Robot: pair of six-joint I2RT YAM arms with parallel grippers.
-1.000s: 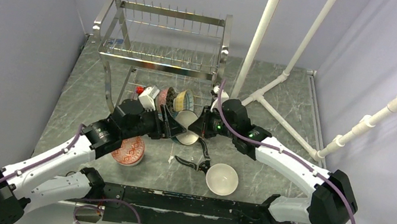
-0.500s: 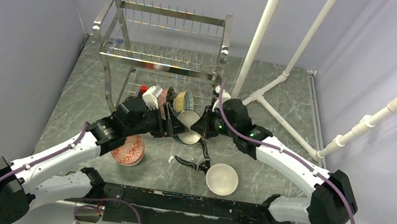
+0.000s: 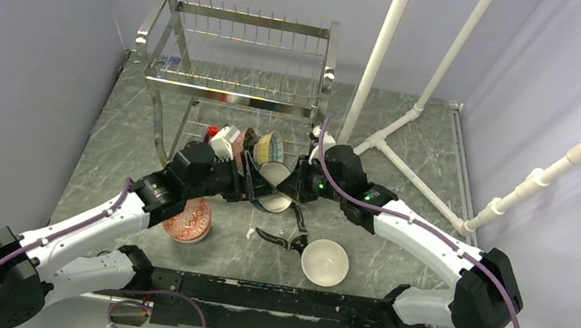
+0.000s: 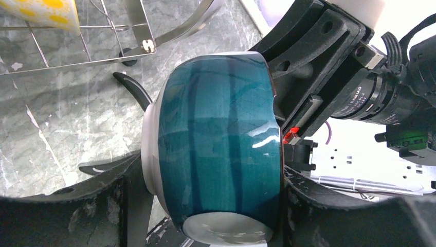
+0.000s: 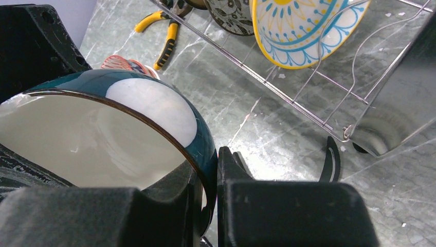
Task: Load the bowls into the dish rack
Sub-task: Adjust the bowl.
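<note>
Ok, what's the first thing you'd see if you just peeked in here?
A teal bowl, tipped on its side, gripped by both arms at once: the left arm's jaws hug its sides, the right arm's pinch its rim. Behind stands a tall shiny rack with patterned bowls in its bottom tier. A white bowl and a red bowl sit nearer the arms' bases.

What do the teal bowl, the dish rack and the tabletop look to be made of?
The teal bowl looks like glazed ceramic: glossy outside with sharp highlights, white inside. The dish rack looks like polished steel wire and tube, mirror-bright. The tabletop is grey with white veins, marble-like; real stone or a print, I cannot tell.
</note>
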